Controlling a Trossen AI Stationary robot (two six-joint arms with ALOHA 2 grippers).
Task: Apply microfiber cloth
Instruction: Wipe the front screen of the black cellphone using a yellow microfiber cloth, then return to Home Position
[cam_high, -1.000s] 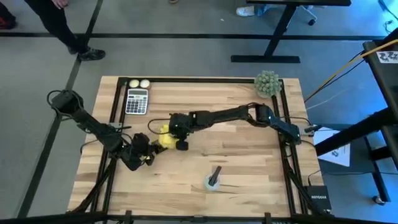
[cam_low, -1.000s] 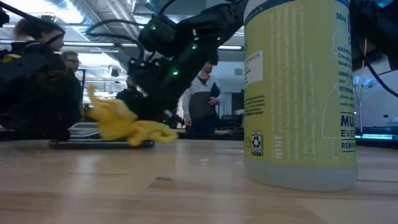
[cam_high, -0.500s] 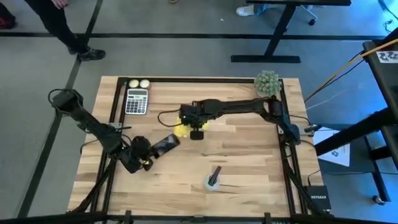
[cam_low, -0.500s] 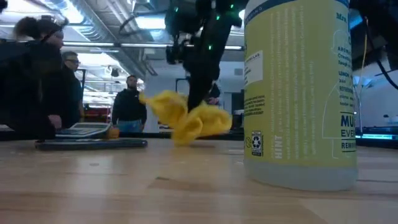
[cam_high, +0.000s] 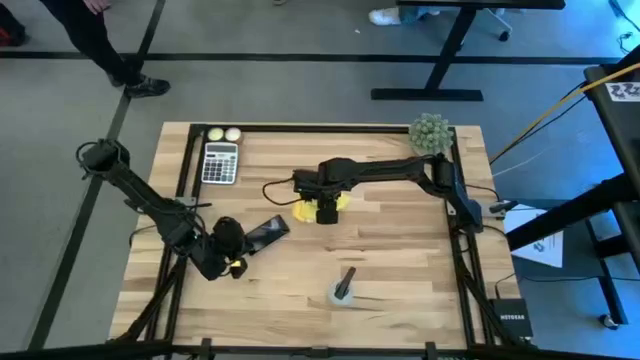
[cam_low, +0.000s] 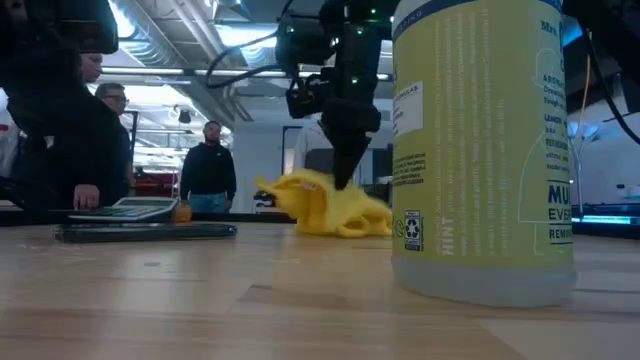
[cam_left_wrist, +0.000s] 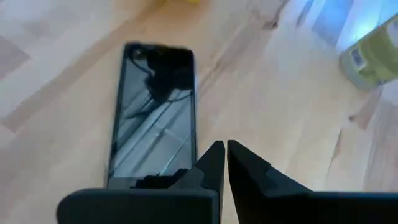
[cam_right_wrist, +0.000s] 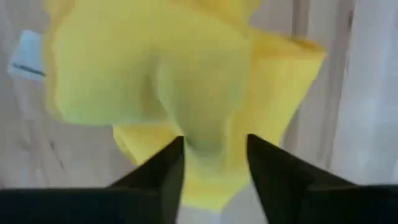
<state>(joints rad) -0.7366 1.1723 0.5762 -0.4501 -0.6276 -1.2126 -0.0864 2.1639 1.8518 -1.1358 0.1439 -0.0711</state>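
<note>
The right gripper (cam_high: 327, 211) reaches in over the middle of the worktop (cam_high: 400, 260), pointing down, its jaws open over the yellow cloth (cam_high: 322, 207). From the low camera the cloth (cam_low: 325, 205) lies bunched in a soft heap on the wood with the gripper (cam_low: 343, 180) coming down into its top; most of it rests on the surface, and only a loose fold is raised. The right wrist camera shows the cloth loose between the two parted dark fingers (cam_right_wrist: 161, 174), filling about half the picture.

The left gripper (cam_high: 232, 262) sits low near the left front part of the worktop, well apart from the cloth. Its jaws are nearly together, with only a thin slit between them and nothing in it. Right at its tips lies the phone (cam_left_wrist: 152, 112), flat and screen up, with its near end just by the fingers (cam_left_wrist: 208, 165). From above, the phone (cam_high: 266, 232) lies aslant between the left gripper and the cloth, touching neither the cloth nor the right gripper.

A spray bottle (cam_low: 480, 150) stands close to the low camera. A calculator (cam_high: 220, 162) lies near the far left corner, and a fuzzy green ball (cam_high: 430, 133) near the far right one. People (cam_low: 210, 165) stand in the room beyond.
</note>
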